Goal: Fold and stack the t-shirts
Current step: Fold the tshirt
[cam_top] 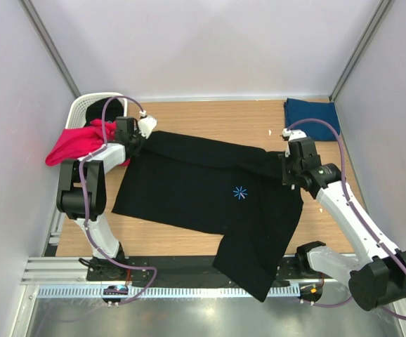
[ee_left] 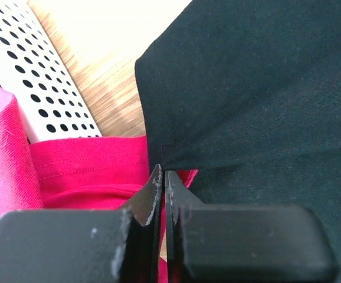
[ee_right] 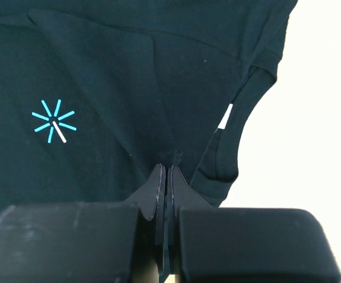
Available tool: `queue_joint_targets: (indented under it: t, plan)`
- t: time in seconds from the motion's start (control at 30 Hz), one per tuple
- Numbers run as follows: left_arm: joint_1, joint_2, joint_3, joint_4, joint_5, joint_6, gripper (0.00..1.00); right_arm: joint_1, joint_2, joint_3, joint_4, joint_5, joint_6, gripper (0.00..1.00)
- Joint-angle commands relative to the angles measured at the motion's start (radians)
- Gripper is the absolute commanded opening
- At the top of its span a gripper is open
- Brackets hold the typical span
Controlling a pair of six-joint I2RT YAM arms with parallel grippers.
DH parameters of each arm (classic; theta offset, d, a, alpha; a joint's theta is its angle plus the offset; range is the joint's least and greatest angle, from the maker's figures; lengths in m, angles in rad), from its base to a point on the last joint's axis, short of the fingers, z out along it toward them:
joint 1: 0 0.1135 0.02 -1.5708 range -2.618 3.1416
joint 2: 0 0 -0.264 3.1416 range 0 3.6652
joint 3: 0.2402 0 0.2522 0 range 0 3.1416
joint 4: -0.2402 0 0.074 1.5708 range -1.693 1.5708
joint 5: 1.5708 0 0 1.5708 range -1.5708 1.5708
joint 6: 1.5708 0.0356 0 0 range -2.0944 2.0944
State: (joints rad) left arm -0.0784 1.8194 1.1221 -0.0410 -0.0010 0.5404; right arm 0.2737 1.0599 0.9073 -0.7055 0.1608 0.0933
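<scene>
Black t-shirt (cam_top: 196, 189): spread on the table (cam_top: 189, 119) between both end effectors. Left end effector (ee_left: 163, 177) clamped on its seamed edge; right end effector (ee_right: 163, 174) clamped on it beside the collar. Step judged: flattening before folding; next needs an even outward pull.

Black t-shirt (cam_top: 189, 184) lies spread across the table (cam_top: 217, 116).

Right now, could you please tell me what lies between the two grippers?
Only the large black cloth t-shirt with the blue chest mark, spanning from left gripper to right gripper, both pinching it; the top view shows this.
</scene>
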Motion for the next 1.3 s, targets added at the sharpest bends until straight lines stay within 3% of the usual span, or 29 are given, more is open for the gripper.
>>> queue_joint_targets:
  t: [0.0,0.87,0.93,0.97,1.0,1.07,1.1,1.17,1.2,1.27]
  plan:
    - [0.000,0.012,0.022,0.036,-0.034,0.020,0.00,0.005,-0.029,0.090,-0.023,0.023,0.003,0.01]
    - [-0.001,0.011,0.013,0.036,-0.056,0.033,0.00,0.022,-0.028,0.114,-0.121,-0.129,0.010,0.01]
    - [-0.003,0.004,0.016,0.026,-0.057,0.029,0.00,0.024,-0.043,0.114,-0.123,-0.121,0.013,0.34]
    - [-0.003,-0.002,0.019,0.017,-0.051,0.026,0.03,0.024,-0.052,0.117,-0.123,-0.109,0.014,0.46]
    - [-0.003,-0.015,0.024,-0.008,-0.042,0.018,0.18,0.024,-0.064,0.117,-0.124,-0.103,0.016,0.61]
    - [-0.003,-0.035,0.019,-0.023,-0.004,0.020,0.30,0.024,-0.101,0.123,-0.134,-0.089,0.016,0.76]
    - [-0.003,-0.048,0.015,-0.029,-0.004,0.021,0.43,0.024,-0.107,0.133,-0.137,-0.067,0.013,0.90]
    - [-0.003,-0.089,0.012,-0.030,0.039,-0.003,0.60,0.024,-0.123,0.146,-0.138,-0.052,0.016,0.98]
    - [-0.004,-0.103,0.016,-0.036,0.045,-0.014,0.74,0.024,-0.120,0.153,-0.135,-0.037,0.031,1.00]
    - [-0.004,-0.143,0.050,-0.062,0.058,-0.057,0.80,0.025,-0.091,0.171,-0.129,-0.018,0.042,1.00]
